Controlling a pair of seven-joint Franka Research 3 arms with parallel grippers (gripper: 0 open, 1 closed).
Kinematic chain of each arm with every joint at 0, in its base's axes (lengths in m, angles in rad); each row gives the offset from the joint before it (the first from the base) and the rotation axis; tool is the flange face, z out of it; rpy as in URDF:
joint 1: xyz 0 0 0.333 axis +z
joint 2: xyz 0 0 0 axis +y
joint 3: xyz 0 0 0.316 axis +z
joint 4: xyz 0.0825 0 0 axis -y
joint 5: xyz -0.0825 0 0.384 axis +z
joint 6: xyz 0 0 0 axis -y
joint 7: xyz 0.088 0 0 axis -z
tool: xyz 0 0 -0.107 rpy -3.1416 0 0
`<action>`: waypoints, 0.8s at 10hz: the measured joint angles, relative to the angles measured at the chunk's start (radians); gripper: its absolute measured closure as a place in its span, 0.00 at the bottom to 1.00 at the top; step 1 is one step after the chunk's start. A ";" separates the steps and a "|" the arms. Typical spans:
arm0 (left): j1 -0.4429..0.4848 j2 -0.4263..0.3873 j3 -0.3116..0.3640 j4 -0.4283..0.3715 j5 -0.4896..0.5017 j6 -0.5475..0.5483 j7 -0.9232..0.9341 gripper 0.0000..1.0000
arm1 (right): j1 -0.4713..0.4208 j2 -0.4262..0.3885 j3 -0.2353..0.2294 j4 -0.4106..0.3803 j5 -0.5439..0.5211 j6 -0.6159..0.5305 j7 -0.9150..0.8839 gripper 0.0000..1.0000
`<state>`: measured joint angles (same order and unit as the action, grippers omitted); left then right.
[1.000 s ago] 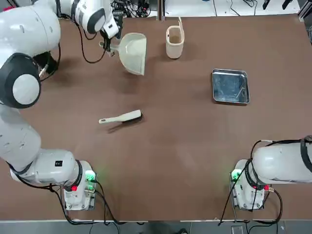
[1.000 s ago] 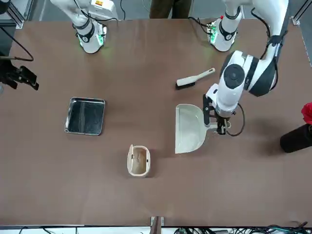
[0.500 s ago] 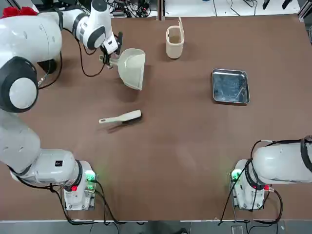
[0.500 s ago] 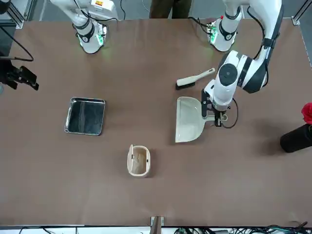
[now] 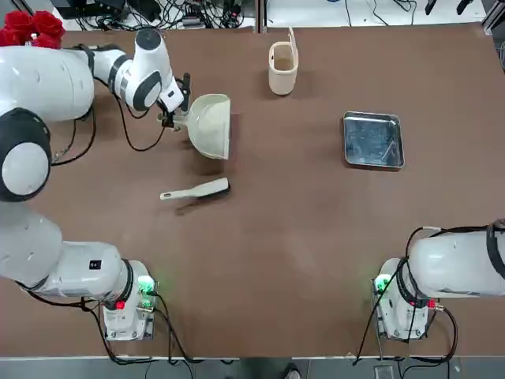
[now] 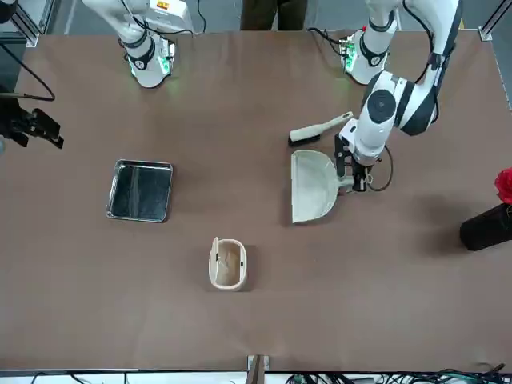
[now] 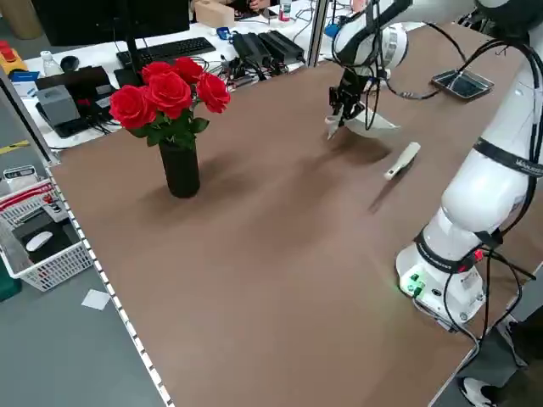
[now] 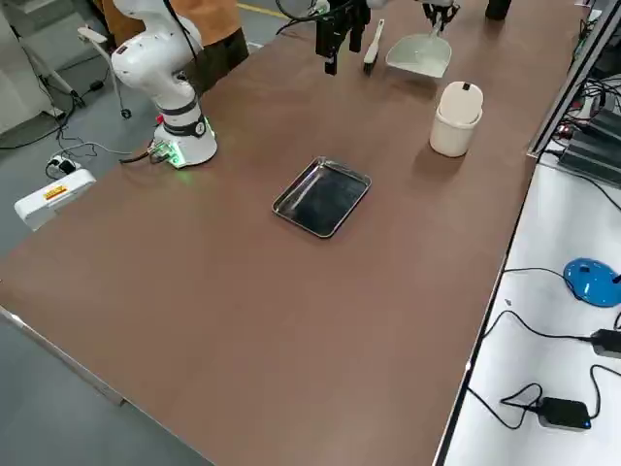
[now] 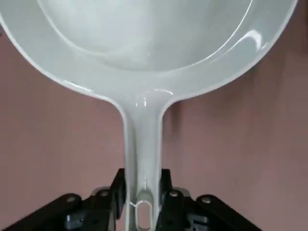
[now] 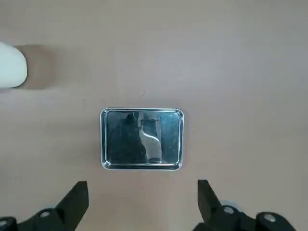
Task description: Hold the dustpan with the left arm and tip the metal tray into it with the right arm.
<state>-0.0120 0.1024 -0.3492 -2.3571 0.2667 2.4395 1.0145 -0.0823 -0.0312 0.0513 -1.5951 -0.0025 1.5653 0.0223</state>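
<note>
The left gripper (image 9: 143, 195) is clamped on the end of the dustpan's handle. In the left wrist view, both dark fingers (image 9: 117, 192) press against the sides of the narrow handle, with no gap visible between pad and plastic. The dustpan (image 5: 210, 126) sits on the left half of the table (image 5: 300, 260), toward the far edge from the robot bases. Its handle points toward the left gripper (image 5: 172, 110) and its wide mouth faces the middle of the table. From the left side view the dustpan (image 7: 366, 124) appears slightly above the tabletop with a shadow beneath it, but whether any edge touches the surface cannot be told.

The left arm (image 5: 47, 87) reaches out over the far left of the table. The front view shows its wrist directly beside the dustpan (image 6: 313, 186).

The right gripper (image 10: 143, 202) is fully spread and holds nothing. In the right wrist view, its two fingers (image 10: 77, 199) stand wide apart high above the metal tray (image 10: 141, 139), with no contact. The right arm (image 5: 458, 268) reaches out over the table from its base at the near right.

The metal tray (image 5: 372, 140) lies flat on the right half of the table, well apart from the dustpan.

Other items on the table:
- A cream cup (image 5: 282, 67) stands upright near the far edge, between the dustpan and the tray.
- A hand brush (image 5: 195, 191) lies flat on the table, near the dustpan on its robot-facing side, not touching it.
- A dark vase of red roses (image 7: 174, 127) stands at the far left corner.
</note>
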 joint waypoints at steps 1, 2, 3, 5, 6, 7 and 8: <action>0.002 -0.007 0.003 -0.019 -0.004 0.004 -0.027 0.68 | 0.000 0.000 0.000 0.000 0.000 0.000 0.000 0.00; 0.003 -0.010 0.004 -0.036 -0.004 0.016 -0.068 0.68 | 0.000 0.000 0.000 0.000 0.000 0.000 0.001 0.00; 0.003 -0.010 0.004 -0.049 -0.004 0.027 -0.101 0.68 | 0.000 0.000 0.000 0.000 0.000 0.000 0.001 0.00; 0.003 -0.010 0.004 -0.068 -0.005 0.046 -0.159 0.68 | 0.000 0.000 0.000 0.000 0.000 0.000 0.002 0.00; 0.003 -0.010 0.004 -0.079 -0.005 0.059 -0.174 0.68 | 0.000 0.000 0.000 0.000 0.000 0.000 0.003 0.00; 0.003 -0.010 0.003 -0.090 -0.005 0.065 -0.181 0.68 | 0.000 0.000 0.000 0.000 0.000 0.002 0.003 0.00; 0.002 -0.010 0.002 -0.104 -0.005 0.067 -0.197 0.68 | 0.000 0.000 0.000 0.000 0.000 0.004 0.003 0.00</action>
<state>-0.0097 0.0925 -0.3473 -2.4608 0.2619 2.5067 0.8173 -0.0826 -0.0312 0.0512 -1.5954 -0.0025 1.5694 0.0253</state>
